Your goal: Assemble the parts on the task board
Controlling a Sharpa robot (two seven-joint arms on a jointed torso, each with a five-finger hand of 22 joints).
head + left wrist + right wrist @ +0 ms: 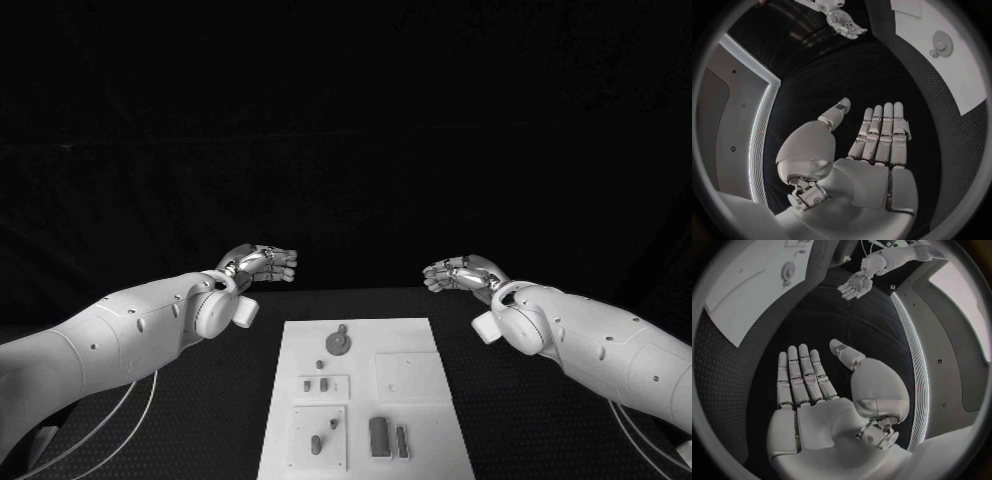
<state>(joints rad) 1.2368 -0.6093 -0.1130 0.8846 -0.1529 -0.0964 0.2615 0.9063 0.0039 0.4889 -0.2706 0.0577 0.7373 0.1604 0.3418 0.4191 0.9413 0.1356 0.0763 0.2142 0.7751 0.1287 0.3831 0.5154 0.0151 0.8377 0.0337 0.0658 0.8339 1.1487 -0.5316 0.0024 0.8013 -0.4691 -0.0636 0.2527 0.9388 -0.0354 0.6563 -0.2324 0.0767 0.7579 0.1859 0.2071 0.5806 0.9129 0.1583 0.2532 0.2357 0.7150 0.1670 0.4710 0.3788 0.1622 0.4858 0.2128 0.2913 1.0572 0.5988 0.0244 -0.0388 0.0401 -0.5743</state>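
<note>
— How did the fingers look from where you stood?

— On the left hand they lay straight and side by side, the thumb angled off to one side, and nothing was in them. The right hand was the same: fingers stretched out flat, thumb apart, palm bare. In the head view both hands had their fingers turned toward each other, the left hand at about nine o'clock and the right hand at about three o'clock, with a dark gap between them.

— And behind the hands?

— The two white arms ran back toward the lower corners, the left arm toward eight o'clock, the right arm toward four. Both hands were above the black table, beyond the far end of the board, touching nothing.

— Where was the board itself?

— The task board lay at six o'clock, a long white plate between the two forearms, clear of both hands. A round part with a short stem sat near its far end. Below that was a small raised plate holding little parts, and beside it a plain square plate. Nearest the robot, another square plate carried two small pieces, and to its right two dark upright bars stood side by side — one taller than the other.

— Could you see the board from the wrists?

— Yes, its white corner with the round part showed off beyond the left hand's fingertips.
</note>
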